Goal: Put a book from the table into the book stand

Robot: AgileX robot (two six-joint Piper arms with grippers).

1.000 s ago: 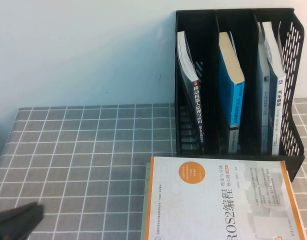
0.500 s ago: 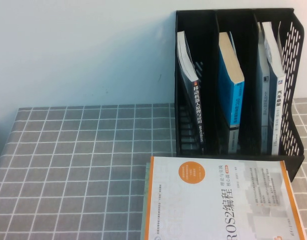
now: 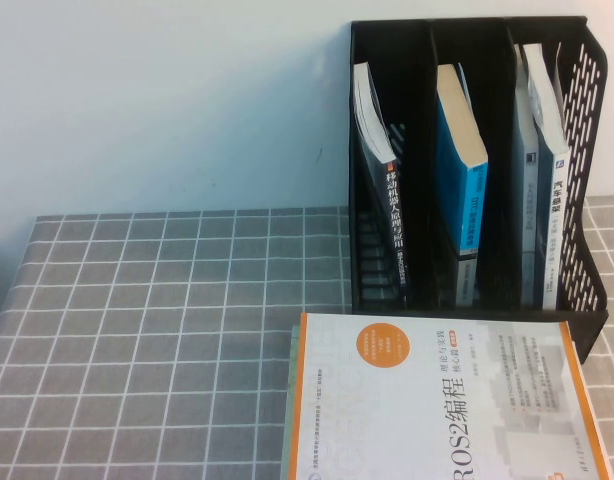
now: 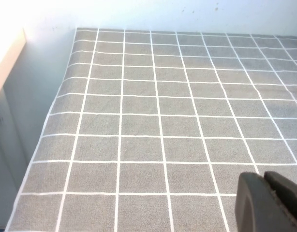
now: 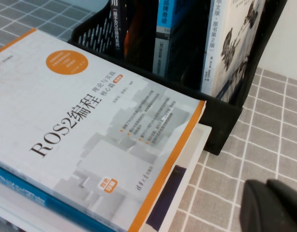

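— Grey grid-patterned cloth table, pale wall behind. What's changed?

— A second ago a dark shape sat at the near left corner in the high view. It's gone, so the left arm has pulled back.

— Meaning?

— I'd judge the job done: the large white paperback with car drawings stands in the right compartment of the black perforated plastic book stand at the far right corner.

— Its lie?

— Long axis upright, leaning slightly, spine toward the near edge.

— Grippers?

— The left gripper hangs over the near left, clenched on nothing. The right gripper is also closed and empty, at the near right beside the white orange-edged book.
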